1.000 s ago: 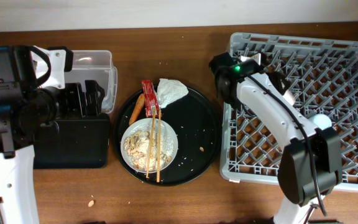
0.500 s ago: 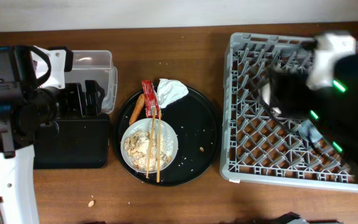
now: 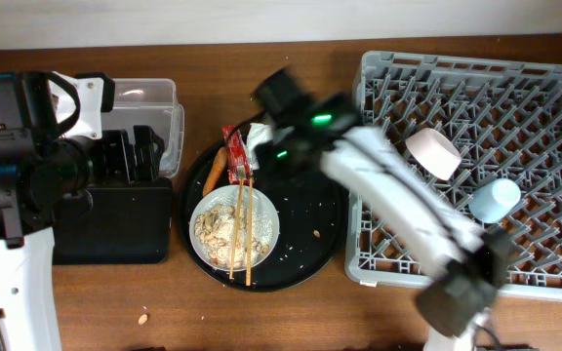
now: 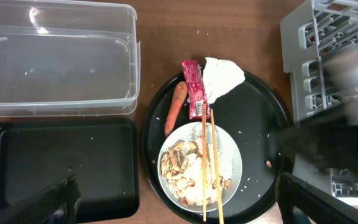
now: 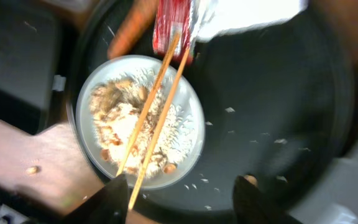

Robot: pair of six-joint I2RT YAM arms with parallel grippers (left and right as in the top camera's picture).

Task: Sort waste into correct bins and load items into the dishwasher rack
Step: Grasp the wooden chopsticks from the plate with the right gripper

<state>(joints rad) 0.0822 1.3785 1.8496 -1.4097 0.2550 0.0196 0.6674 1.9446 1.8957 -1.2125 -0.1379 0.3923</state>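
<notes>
The grey rack (image 3: 457, 62) stands right of the round black tray (image 4: 253, 118) and holds the white bowl (image 3: 433, 153) and blue cup (image 3: 495, 200). The clear tub (image 4: 55, 62) and flat black tray (image 4: 55, 155) sit to the round tray's left. On the round tray a white dish (image 5: 188, 106) of scraps carries the chopsticks (image 5: 161, 115). The right gripper (image 5: 182, 199) hangs over it, half open and empty, with the dish just ahead of its fingers. The left gripper (image 4: 179, 205) is wide open and likewise empty.

Left arm (image 3: 29, 175): black cylindrical motor housings, white shell pieces. Right arm (image 3: 398, 200): white link shells, black joint carrying green indicator lights; motion-blurred. Right fingers (image 5: 104, 202): matte black, tapered. Left fingers (image 4: 334, 200): black too.
</notes>
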